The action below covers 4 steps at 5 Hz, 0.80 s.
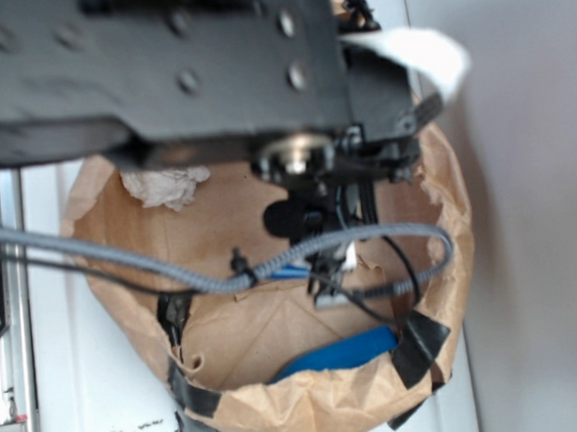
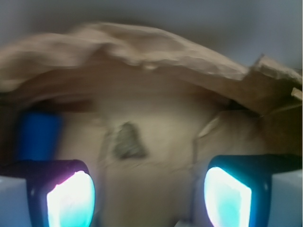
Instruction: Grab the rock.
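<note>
The rock (image 2: 127, 142), a small dark grey-brown jagged stone, lies on the brown paper floor in the wrist view, just beyond my gripper (image 2: 149, 198) and slightly left of its centre line. The two glowing fingers (image 2: 71, 198) stand wide apart with only bare paper between them, so the gripper is open and is not touching the rock. In the exterior view the gripper (image 1: 323, 273) hangs low inside the paper nest, and the arm and cables hide the rock.
A crumpled brown paper nest (image 1: 330, 409) with black tape patches rings the work area, its raised wall (image 2: 142, 42) ahead. A white paper wad (image 1: 164, 184) sits at the back left. A blue object (image 1: 341, 352) (image 2: 38, 135) lies near the front wall. A grey cable (image 1: 174, 267) crosses the nest.
</note>
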Tool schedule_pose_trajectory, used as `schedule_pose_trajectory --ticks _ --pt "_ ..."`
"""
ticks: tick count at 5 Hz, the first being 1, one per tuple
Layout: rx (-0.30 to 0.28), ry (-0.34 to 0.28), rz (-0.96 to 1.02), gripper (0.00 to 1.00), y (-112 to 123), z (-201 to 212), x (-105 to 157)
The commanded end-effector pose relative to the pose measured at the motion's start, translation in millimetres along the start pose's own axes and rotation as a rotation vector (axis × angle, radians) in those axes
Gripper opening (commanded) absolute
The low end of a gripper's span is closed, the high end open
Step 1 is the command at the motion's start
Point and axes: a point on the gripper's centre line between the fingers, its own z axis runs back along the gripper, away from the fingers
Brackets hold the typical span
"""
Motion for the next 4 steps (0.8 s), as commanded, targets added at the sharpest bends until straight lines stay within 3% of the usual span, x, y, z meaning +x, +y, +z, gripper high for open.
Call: schedule_pose_trajectory --ticks 1,2,4 --pt "0.073 -0.022 -0.076 1.00 -18.1 -30.3 20.0" --pt "0.033 -0.029 -0.114 1.00 -28.6 -29.7 24.5" --pt "0.002 -0.005 -0.227 1.00 -52.4 -34.9 10.1"
